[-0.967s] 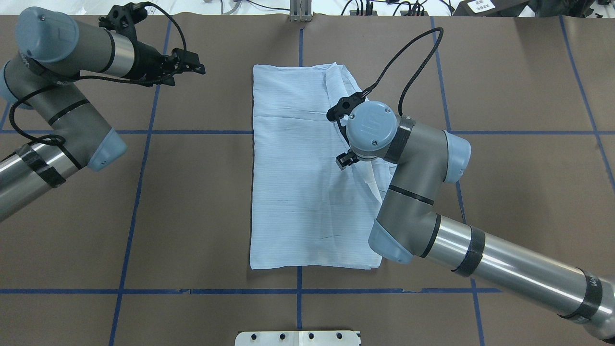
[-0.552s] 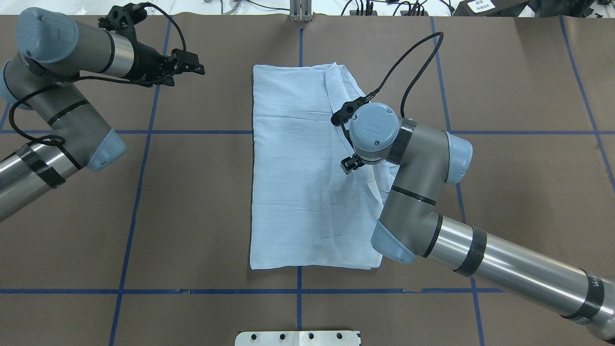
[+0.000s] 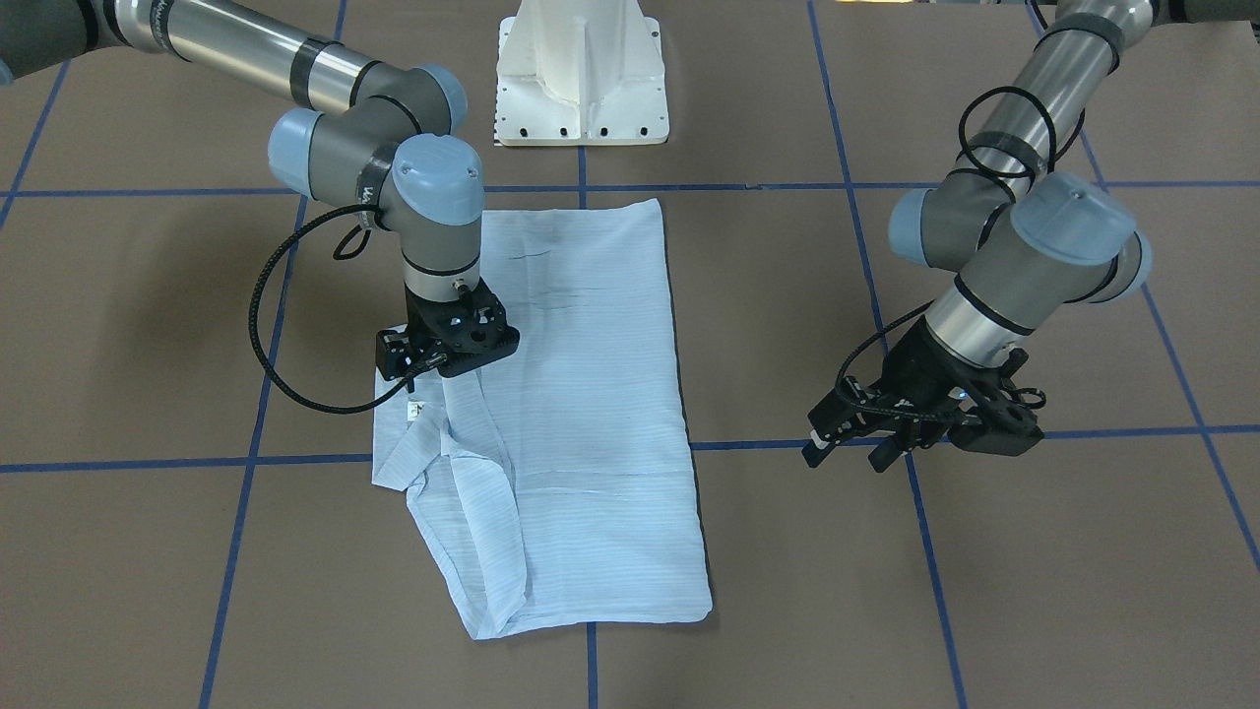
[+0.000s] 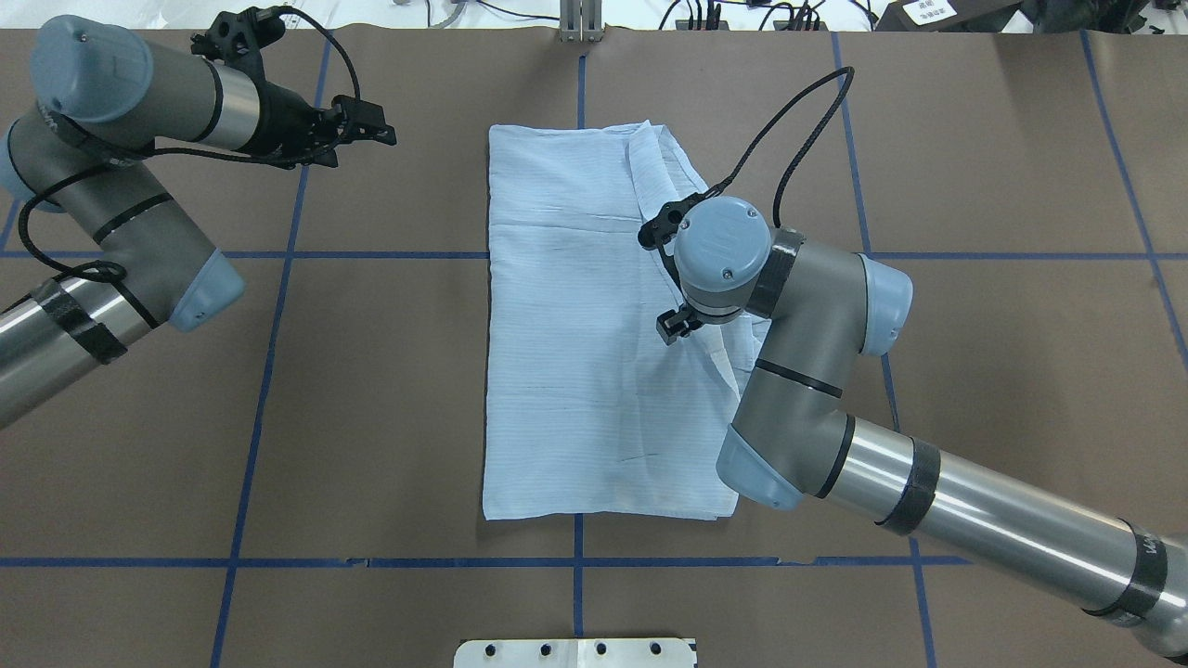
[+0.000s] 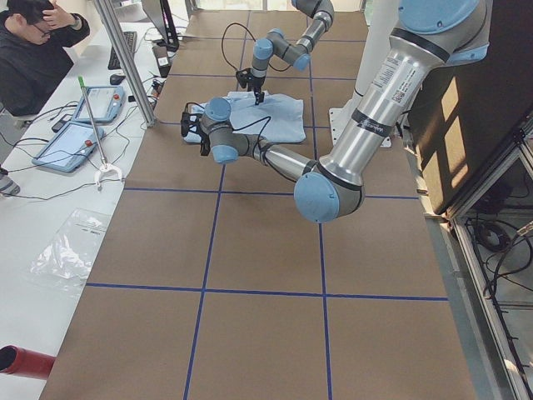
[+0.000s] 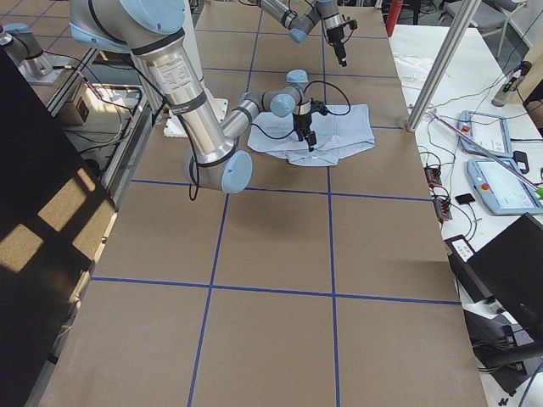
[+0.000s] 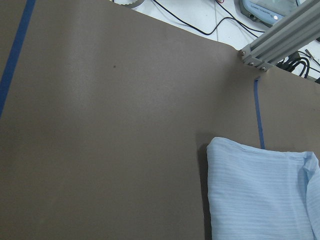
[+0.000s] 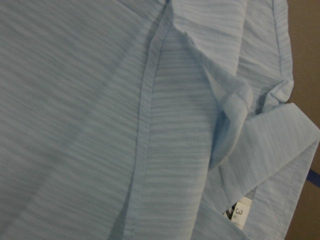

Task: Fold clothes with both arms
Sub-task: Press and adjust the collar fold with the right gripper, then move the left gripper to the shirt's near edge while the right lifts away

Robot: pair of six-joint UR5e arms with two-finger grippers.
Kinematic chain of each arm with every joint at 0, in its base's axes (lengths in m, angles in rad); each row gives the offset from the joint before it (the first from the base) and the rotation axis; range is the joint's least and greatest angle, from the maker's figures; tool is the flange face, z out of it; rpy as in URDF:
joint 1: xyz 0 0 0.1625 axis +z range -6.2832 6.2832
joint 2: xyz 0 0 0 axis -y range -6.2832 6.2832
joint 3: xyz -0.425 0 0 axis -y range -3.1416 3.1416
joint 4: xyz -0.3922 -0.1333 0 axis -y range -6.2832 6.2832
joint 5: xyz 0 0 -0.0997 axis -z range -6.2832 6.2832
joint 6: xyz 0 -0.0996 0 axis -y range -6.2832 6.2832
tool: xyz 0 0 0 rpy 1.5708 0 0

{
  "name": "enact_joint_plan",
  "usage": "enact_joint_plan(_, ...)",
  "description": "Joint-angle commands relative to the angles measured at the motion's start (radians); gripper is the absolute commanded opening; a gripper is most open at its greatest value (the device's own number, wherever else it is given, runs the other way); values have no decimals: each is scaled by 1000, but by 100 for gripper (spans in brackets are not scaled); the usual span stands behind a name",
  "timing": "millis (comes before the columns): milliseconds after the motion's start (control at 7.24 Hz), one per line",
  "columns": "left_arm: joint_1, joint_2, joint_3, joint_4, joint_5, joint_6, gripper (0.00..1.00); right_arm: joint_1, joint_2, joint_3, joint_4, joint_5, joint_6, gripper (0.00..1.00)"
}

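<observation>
The light-blue striped shirt (image 4: 575, 353) lies folded into a long rectangle at the middle of the table, also seen in the front view (image 3: 591, 414). Its collar and white label (image 3: 417, 408) lie bunched at the edge on the robot's right, with a sleeve fold beside them. My right gripper (image 3: 448, 369) points straight down onto that edge. Its fingers hold no cloth. The right wrist view shows cloth (image 8: 100, 100) and the label (image 8: 239, 212) close up. My left gripper (image 4: 376, 128) is open and empty above bare table, left of the shirt.
The white pedestal base (image 3: 581, 79) stands at the robot's side of the table. Blue tape lines (image 4: 278, 255) cross the brown table cover. An aluminium post (image 7: 280, 35) stands at the far edge. An operator (image 5: 37, 50) and tablets (image 6: 496, 161) are beyond that edge.
The right wrist has shifted slightly right and toward the robot over the shirt's edge. The shirt and the left arm have not visibly moved.
</observation>
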Motion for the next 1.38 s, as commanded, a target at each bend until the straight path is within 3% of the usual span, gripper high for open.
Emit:
enact_joint_plan(0, 2, -2, 0, 0, 0, -4, 100, 1, -10, 1, -1, 6, -1, 100)
enact_joint_plan(691, 12, -13, 0, 5, 0, -7, 100, 148, -107, 21, -3, 76, -111, 100)
enact_joint_plan(1243, 11, -17, -14, 11, 0, -9, 100, 193, -98, 88, 11, 159, -118, 100)
